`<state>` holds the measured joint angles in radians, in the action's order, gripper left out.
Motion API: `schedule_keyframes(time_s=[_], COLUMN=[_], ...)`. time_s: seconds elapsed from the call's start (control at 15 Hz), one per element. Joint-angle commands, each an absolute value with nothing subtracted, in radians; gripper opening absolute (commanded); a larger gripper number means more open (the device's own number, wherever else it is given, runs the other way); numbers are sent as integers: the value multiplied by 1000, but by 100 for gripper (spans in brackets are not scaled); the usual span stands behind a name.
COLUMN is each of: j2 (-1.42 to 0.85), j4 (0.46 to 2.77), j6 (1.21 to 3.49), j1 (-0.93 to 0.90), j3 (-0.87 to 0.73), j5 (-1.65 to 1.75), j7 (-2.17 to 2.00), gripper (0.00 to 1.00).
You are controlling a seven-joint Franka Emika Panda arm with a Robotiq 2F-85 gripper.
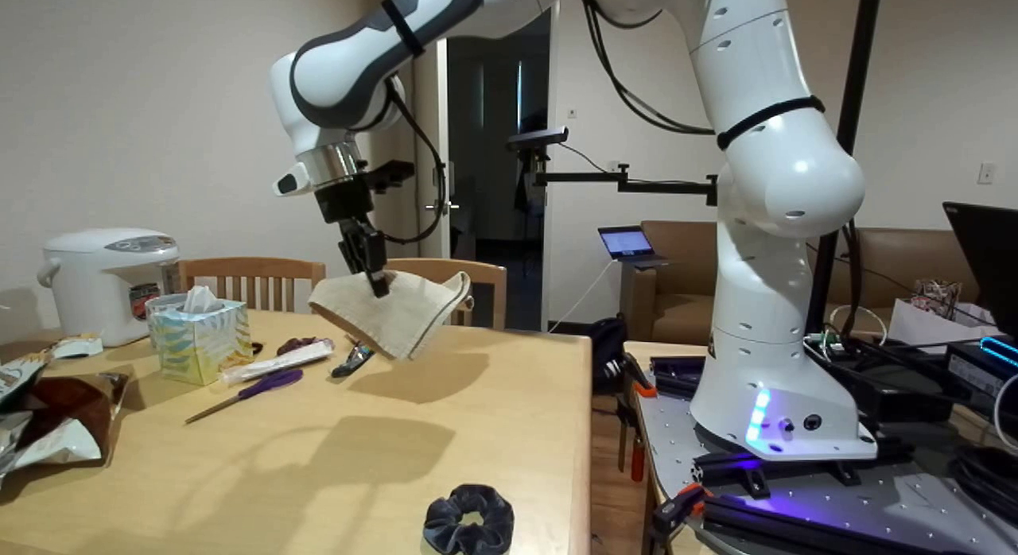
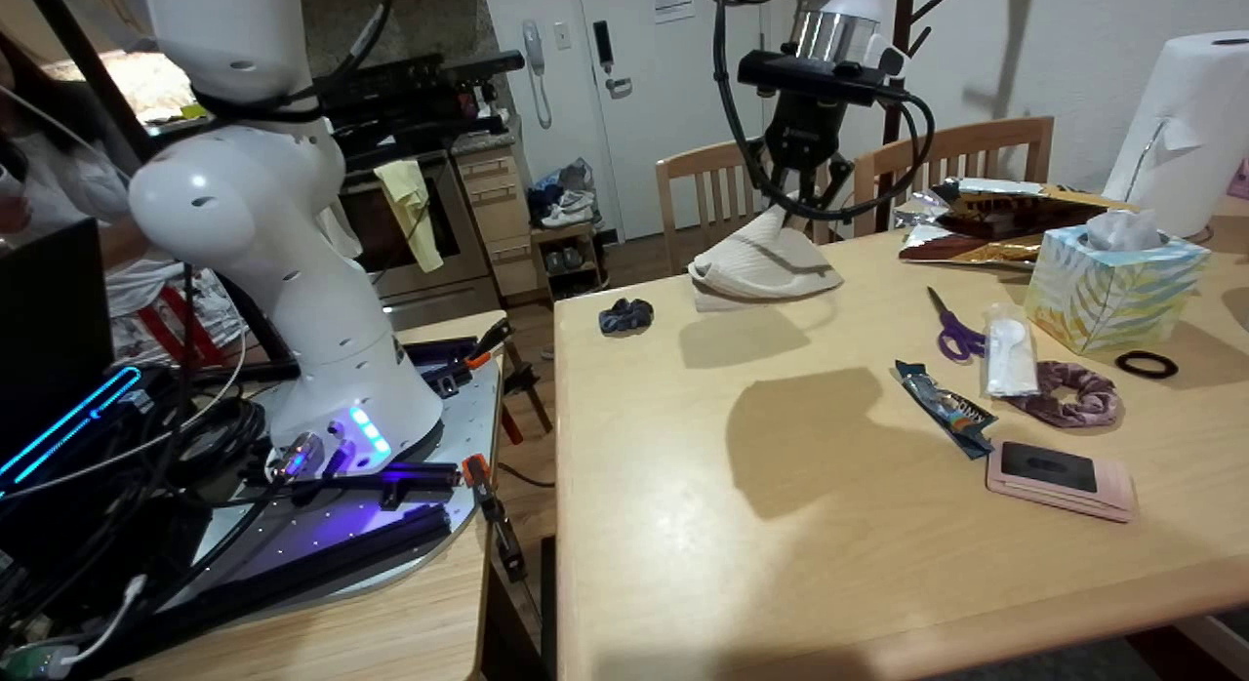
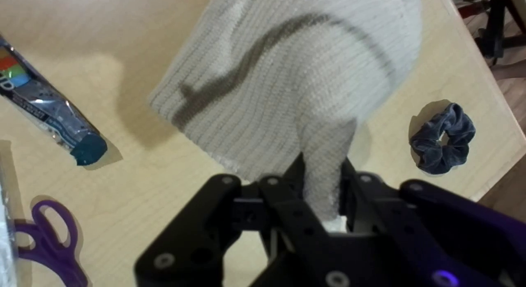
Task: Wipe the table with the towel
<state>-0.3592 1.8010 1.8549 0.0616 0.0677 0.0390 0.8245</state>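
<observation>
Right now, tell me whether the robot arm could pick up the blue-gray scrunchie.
Probably not: the gripper holds the towel and would need to release it first, though the blue-gray scrunchie lies uncovered.

Towel (image 1: 413, 316) in tool (image 3: 324, 167), above table (image 1: 517, 428)

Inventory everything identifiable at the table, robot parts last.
towel: 1, beige, hanging above table
table: 1, tan, beneath towel
scrunchie: 1, blue-grey, near table corner
second scrunchie: 1, mauve, on table
scissors: 1, purple-handled, on table
packet: 1, white, near scissors
snack wrapper: 1, dark teal, on table
card holder: 1, pink, on table
tissue box: 1, multicoloured, on table
band: 1, black, near tissue box
snack bags: count unclear, multicoloured, on table
paper roll: 1, white, on table
water boiler: 1, white, on table
chairs: at least 2, brown, at table
arm: 1, white, over table
claw: 1, black, closed on towel
</observation>
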Motion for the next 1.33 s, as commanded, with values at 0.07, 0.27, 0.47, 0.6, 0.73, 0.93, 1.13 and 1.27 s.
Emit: schedule_keyframes(time_s=[0.07,0.27,0.47,0.6,0.73,0.93,1.13,1.27], j2=[-408,-483,-557,-592,-614,-642,-663,-681], j4=[1783,1749,1704,1675,1661,1638,1632,1628], j6=[2030,2159,2164,2149,2166,2202,2257,2283], j1=[65,79,93,82,78,64,53,48], j3=[101,138,171,165,161,149,145,145], j5=[23,-31,-138,-185,-225,-259,-257,-238], j7=[997,1102,1140,1069,1015,878,747,682], gripper=[4,4,4,4,4,4,4,4])
